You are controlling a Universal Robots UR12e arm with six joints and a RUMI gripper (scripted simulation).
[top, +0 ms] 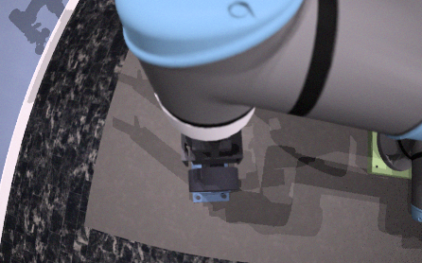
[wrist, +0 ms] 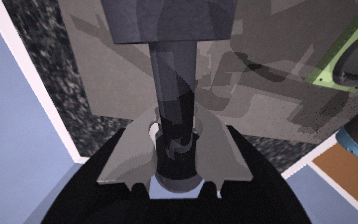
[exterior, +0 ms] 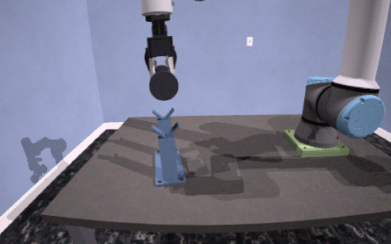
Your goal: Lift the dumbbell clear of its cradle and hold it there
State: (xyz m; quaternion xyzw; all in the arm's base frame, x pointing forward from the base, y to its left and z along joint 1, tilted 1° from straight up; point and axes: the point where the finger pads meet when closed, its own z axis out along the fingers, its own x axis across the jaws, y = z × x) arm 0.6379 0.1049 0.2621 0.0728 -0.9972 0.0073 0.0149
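Observation:
My gripper [exterior: 162, 68] is shut on the dark dumbbell [exterior: 163, 86] and holds it in the air, well above the blue cradle [exterior: 167, 149]. The dumbbell points toward the exterior camera, so its round end faces that view. It touches nothing but the fingers. From above, the dumbbell's dark end [top: 214, 180] hangs under the wrist and covers most of the cradle's blue base [top: 209, 196]. In the wrist view the dumbbell's bar [wrist: 174, 107] runs between the two grey fingers, with one weight [wrist: 167, 20] at the top edge.
The cradle stands on the dark table top with empty V-shaped forks. The arm's base [exterior: 325, 114] sits on a green plate [exterior: 316, 147] at the back right. The upper arm [top: 280, 52] fills the top of the top view. A speckled floor [top: 43, 156] surrounds the table.

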